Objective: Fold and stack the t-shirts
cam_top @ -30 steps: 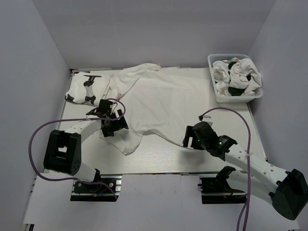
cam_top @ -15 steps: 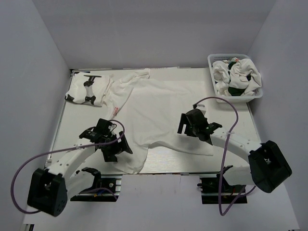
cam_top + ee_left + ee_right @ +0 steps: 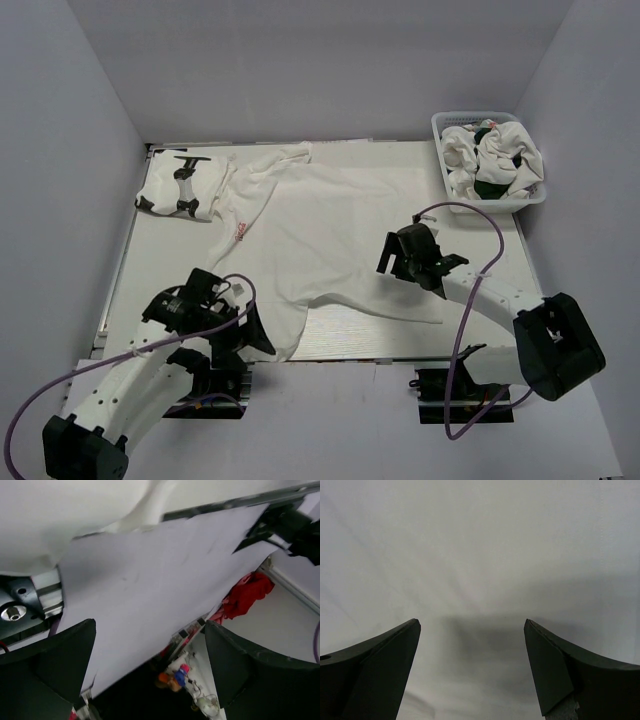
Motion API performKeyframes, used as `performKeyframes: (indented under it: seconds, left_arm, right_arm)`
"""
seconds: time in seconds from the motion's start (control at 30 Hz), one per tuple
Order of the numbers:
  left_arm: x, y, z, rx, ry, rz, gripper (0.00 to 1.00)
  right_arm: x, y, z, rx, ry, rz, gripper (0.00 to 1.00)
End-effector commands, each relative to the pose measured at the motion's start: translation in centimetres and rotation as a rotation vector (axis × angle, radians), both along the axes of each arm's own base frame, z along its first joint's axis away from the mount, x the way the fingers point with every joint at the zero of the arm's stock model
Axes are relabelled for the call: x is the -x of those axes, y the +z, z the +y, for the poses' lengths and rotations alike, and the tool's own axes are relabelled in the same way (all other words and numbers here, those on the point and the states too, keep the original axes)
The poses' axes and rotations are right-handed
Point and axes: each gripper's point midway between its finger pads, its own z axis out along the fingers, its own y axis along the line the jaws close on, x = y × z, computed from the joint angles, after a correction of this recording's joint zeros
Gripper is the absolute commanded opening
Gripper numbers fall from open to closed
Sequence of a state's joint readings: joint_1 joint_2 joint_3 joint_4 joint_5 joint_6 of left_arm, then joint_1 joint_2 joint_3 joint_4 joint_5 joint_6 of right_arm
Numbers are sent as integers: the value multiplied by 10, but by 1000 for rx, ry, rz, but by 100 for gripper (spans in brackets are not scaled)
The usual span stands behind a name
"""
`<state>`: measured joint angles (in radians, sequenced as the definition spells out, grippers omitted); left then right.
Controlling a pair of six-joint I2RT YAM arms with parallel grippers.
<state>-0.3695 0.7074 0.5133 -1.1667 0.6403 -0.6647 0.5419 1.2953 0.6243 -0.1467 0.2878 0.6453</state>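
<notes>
A white t-shirt (image 3: 330, 235) lies spread across the middle of the table, with a bit of red print (image 3: 240, 232) showing at its left edge. A folded t-shirt (image 3: 178, 188) with dark print sits at the back left. My left gripper (image 3: 260, 338) is open at the table's near edge, beside the spread shirt's front left corner. In the left wrist view my left gripper (image 3: 150, 645) holds nothing, and white cloth (image 3: 70, 515) shows at the top. My right gripper (image 3: 393, 253) hovers open over the shirt's right side. In the right wrist view my right gripper (image 3: 472, 625) is just above plain white cloth (image 3: 480, 540).
A white lattice basket (image 3: 448, 185) at the back right holds several crumpled t-shirts (image 3: 495, 155). White walls enclose the table on three sides. The table's metal front rail (image 3: 235, 500) and the floor clutter below it (image 3: 175, 677) show in the left wrist view.
The spread shirt was pulled toward the near edge and lies flatter. My left arm drew back to the front edge. My right gripper stayed over the shirt's right side.
</notes>
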Motion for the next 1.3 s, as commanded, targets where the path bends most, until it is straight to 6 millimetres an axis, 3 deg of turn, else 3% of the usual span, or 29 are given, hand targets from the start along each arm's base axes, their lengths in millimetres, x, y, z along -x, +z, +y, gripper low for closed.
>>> performKeyframes:
  seconds: [0.0,0.03,0.07,0.13,0.17,0.2,0.23,0.27,0.3,0.33,0.37,0.43,0.47,0.5,0.57,0.6,0.7,0.73,0.77,0.8,0.87,0.93,0.97,1.0,1.17,1.27]
  left_arm:
    - [-50,59,-12,44,8,-267,100]
    - [-59,53,-8,-1,28,-287,100]
    - [-81,68,-8,-28,52,-354,100]
    - [-117,64,7,-164,127,-439,100]
    - [-141,71,6,-184,156,-502,100]
    - [-157,68,6,-216,158,-531,100]
    - [-181,53,11,-294,175,-514,100]
    - [-206,54,7,-293,200,-553,100]
    - [-221,50,3,-296,184,-570,100]
    - [-259,47,4,-350,215,-605,100]
    - [-266,32,2,-363,207,-579,100]
    - [-298,29,-3,-391,208,-606,100]
    - [-308,21,-3,-413,210,-596,100]
    - [-320,-5,-1,-455,194,-546,100]
    - [-348,-8,6,-519,245,-536,100]
    - [-357,-25,3,-533,226,-518,100]
    - [-397,-20,-2,-507,235,-570,100]
    - [-405,-24,-4,-511,222,-574,100]
    - [-408,-48,1,-540,193,-529,100]
    - [-422,-43,-3,-535,199,-543,100]
    - [-430,-57,-2,-545,168,-524,100]
    - [-443,-74,-12,-491,140,-499,100]
    - [-447,-78,-12,-468,141,-489,100]
    - [-449,-85,-24,-413,102,-479,100]
    - [-457,-73,-52,-291,3,-544,100]
    - [-463,-47,-59,-270,-30,-619,100]
  right_arm:
    - [-13,20,5,-31,22,-93,90]
    - [-12,18,3,-23,30,-92,90]
    - [-13,20,5,-20,47,-106,90]
    - [-21,26,9,-25,52,-127,90]
    - [-19,18,8,-1,57,-94,90]
    - [-27,22,8,18,54,-107,90]
    - [-31,20,5,39,44,-108,90]
    - [-35,15,5,59,46,-99,90]
    - [-46,24,6,74,50,-122,90]
    - [-55,17,8,96,57,-106,90]
    - [-53,9,9,103,63,-84,90]
    - [-64,8,8,114,61,-78,90]
    - [-68,-10,6,137,71,-24,90]
    - [-71,-10,7,138,71,-16,90]
    - [-80,-21,3,148,55,23,90]
    - [-81,-23,2,148,54,29,90]
    - [-90,-36,-8,163,37,73,90]
    - [-92,-42,-13,173,30,107,90]
    - [-99,-41,-17,178,17,111,90]
    - [-105,-44,-21,181,7,120,90]
    - [-111,-49,-25,184,8,144,90]
    - [-112,-56,-29,176,0,172,90]
    - [-123,-50,-36,177,-22,159,90]
    - [-125,-55,-41,185,-28,175,90]
    - [-155,-52,-68,202,-91,184,90]
    - [-174,-43,-79,196,-97,166,90]
